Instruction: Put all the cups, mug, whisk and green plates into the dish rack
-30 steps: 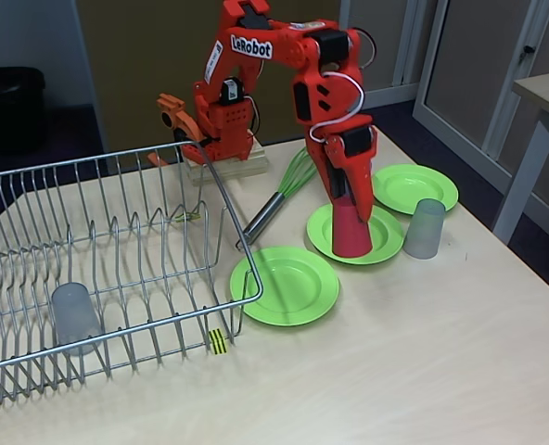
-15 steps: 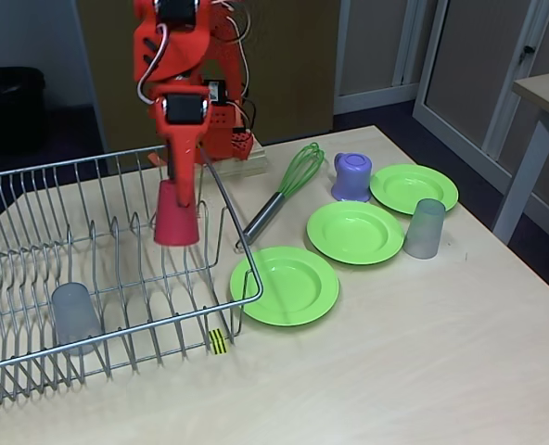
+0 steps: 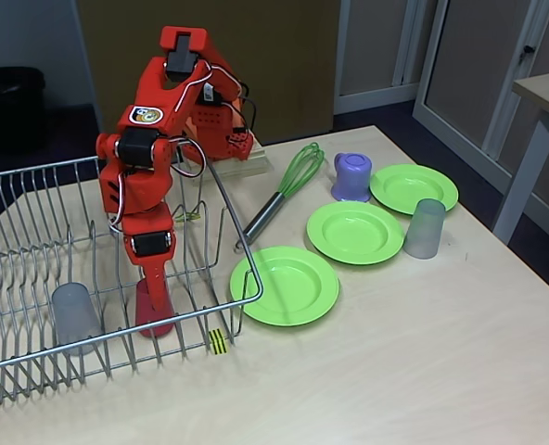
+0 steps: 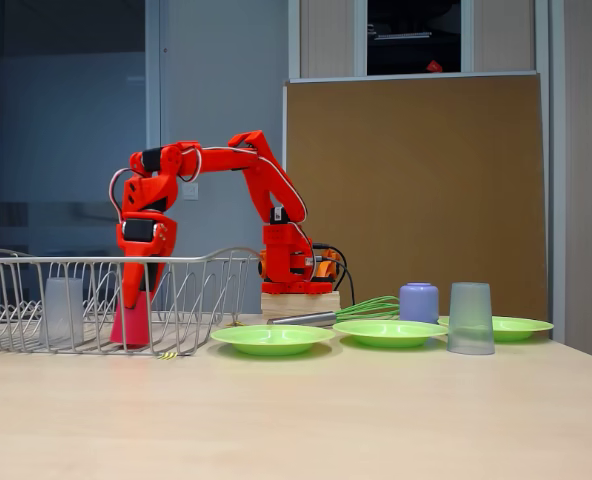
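Note:
My gripper (image 3: 154, 298) reaches down into the near right part of the dish rack (image 3: 33, 171), shut on the red cup (image 3: 154, 318), which stands upside down on the rack's wires. A grey cup (image 3: 73, 315) stands in the rack to its left. On the table lie three green plates (image 3: 284, 285) (image 3: 355, 232) (image 3: 414, 188). A second grey cup (image 3: 426, 228) stands between the two right plates. The purple mug (image 3: 352, 176) and the green whisk (image 3: 284, 190) are behind the plates. From the side, the gripper (image 4: 134, 303), red cup (image 4: 131, 323) and rack (image 4: 206, 262) show at the left.
The arm's wooden base (image 3: 228, 165) sits at the table's back, just behind the rack's far right corner. A yellow-and-black tag (image 3: 218, 341) lies on the table by the rack's near side. Another table (image 3: 545, 93) stands off to the right. Bare tabletop lies in front of the plates.
The arm carried the red cup from the middle plate leftward over the rack, then lowered it into the rack's near right part. The mug, hidden before, now shows.

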You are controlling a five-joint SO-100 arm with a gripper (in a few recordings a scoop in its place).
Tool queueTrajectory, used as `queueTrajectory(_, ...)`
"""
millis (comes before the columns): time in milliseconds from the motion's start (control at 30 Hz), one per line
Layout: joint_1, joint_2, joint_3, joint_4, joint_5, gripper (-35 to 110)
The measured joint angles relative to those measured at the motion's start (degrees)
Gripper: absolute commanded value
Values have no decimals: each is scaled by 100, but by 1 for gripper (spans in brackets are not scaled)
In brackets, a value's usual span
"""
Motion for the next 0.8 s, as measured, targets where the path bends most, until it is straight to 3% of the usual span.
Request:
queueTrajectory(433,439,-352,-800,510,-360,1)
queueTrajectory(800,633,-536,-984,870,-501,31)
